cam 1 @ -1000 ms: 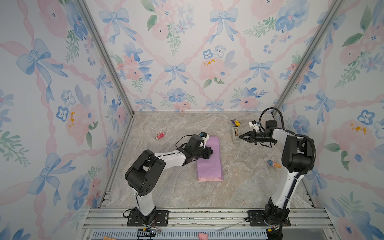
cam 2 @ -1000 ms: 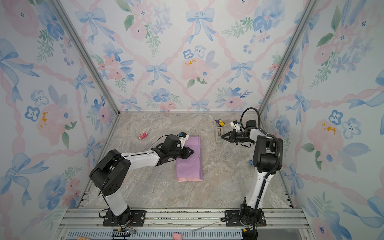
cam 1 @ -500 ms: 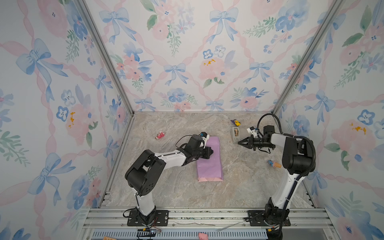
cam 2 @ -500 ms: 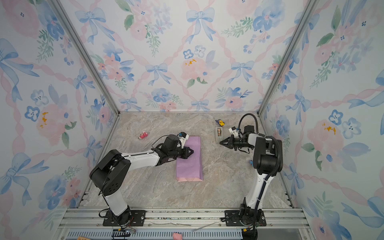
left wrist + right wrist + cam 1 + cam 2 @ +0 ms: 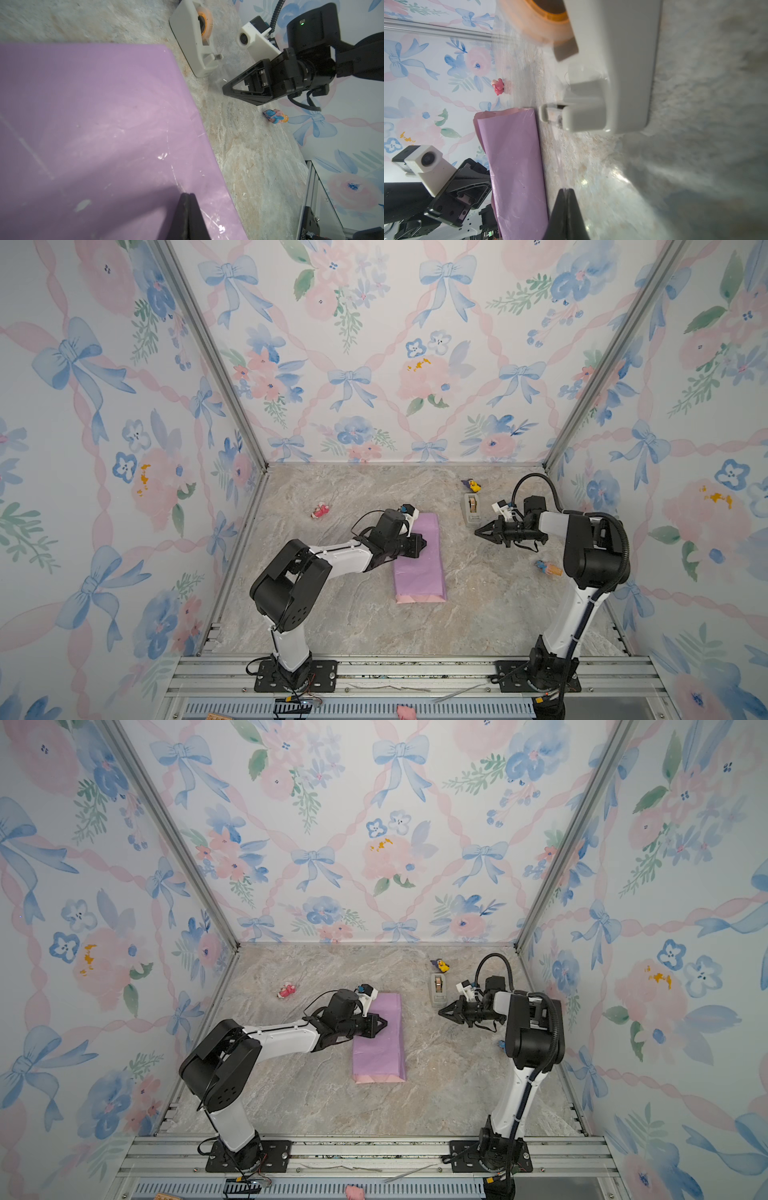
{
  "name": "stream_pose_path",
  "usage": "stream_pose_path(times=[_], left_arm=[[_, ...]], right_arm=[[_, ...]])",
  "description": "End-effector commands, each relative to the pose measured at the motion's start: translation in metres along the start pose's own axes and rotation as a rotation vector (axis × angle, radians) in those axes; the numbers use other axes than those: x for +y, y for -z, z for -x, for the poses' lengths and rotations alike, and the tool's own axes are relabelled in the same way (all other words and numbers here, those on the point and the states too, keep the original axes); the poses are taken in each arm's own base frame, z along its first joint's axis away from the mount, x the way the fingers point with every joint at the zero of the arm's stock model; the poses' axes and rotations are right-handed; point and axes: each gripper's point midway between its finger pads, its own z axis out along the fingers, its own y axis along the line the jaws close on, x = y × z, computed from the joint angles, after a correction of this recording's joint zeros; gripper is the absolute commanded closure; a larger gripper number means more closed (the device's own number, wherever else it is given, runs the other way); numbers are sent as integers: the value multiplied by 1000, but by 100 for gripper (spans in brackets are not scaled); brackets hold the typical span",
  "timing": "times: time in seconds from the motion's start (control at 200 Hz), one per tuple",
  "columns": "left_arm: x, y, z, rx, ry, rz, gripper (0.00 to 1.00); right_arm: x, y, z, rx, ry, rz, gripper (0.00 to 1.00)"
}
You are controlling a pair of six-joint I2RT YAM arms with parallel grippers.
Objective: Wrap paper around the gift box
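A: Paper, where?
B: Paper [image 5: 419, 562] lies mid-table [image 5: 353, 626] as a long flat packet. Lilac face is out, with pink showing at the near end. Same in both top views [image 5: 379, 1042].
A: Box?
B: Box doesn't show. Can't tell if it sits inside the packet (the wrap hides whatever is under it).
A: Left gripper?
B: Left gripper [image 5: 423, 545] reaches in from the left, fingers pressed together, holding nothing. Its tips are down on the packet's top face, in the far half. In the left wrist view the fingertips [image 5: 193, 207] sit right at the paper [image 5: 93, 124] and their shadow meets them, so it looks like touching.
A: Right?
B: Right gripper [image 5: 478, 532] hangs over bare table just in front of the dispenser [image 5: 472, 508]. It is right of the packet and clear of it, pointing toward it. The fingers are together, pinching a clear strip of tape [image 5: 525, 52] that runs from the dispenser's orange roll down to the fingertips [image 5: 574, 205]. It's faint, but the film shows in the right wrist view.
A: Dispenser?
B: Grey-white, upright on the table, cutter end toward the gripper.
A: Clutter?
B: Pink toy [image 5: 321, 511] is left of the packet's far end. Yellow toy [image 5: 471, 485] is just behind the dispenser. Blue toy [image 5: 548, 569] is beside the right arm. All are apart from the paper.
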Motion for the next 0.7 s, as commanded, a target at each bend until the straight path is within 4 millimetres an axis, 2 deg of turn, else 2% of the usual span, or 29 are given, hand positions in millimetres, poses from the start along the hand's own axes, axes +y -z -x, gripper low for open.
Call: stream_pose_path(times=[0.0,0.535,0.695], left_arm=[[24,-3,-45,138,33,94,94],[24,0,-47,135,31,97,94],[24,0,-48,137,30,96,94]], right_arm=[[0,-3,-8,15,-24,-17,100],[11,1,-20,26,0,-37,100],[3,0,-19,22,-11,-74,100]])
